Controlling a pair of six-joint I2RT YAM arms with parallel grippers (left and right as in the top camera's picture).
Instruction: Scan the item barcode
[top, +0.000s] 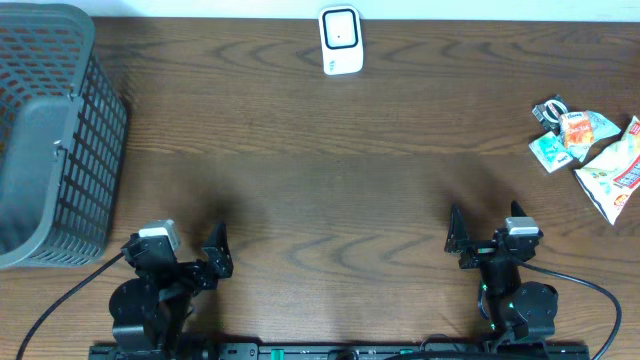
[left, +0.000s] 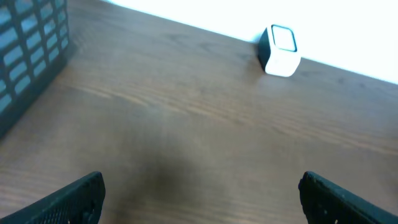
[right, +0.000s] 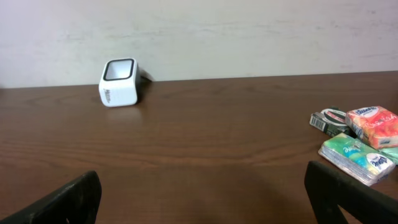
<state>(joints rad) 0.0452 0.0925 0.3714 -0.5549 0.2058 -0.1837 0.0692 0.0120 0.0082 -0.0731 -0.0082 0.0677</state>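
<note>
A dark brown wooden table (top: 330, 180) carries everything. Taking the overhead view as a clock face with the far edge at twelve, the small white box-shaped barcode scanner with a dark window (top: 340, 40) stands at 12 o'clock, close to the far edge.

The items to scan, a loose cluster of colourful snack packets (top: 590, 150), lie at about 3 o'clock near the table's right edge, well apart from the scanner. In the right wrist view three of them show: a small dark carton (right: 329, 119), an orange-red wrapped pack (right: 373, 126) and a green-and-teal pack (right: 356, 155), packed close to one another.

A grey plastic lattice basket (top: 50, 130) fills the 9 to 10 o'clock side.

The left gripper (top: 212, 262) sits at 7 o'clock above bare wood. Its jaws are spread wide with nothing between them, and its black fingers (left: 81, 199) frame only tabletop. The right gripper (top: 462, 243) sits at 5 o'clock, also spread wide and holding nothing, with the packets off toward its 2 o'clock.
</note>
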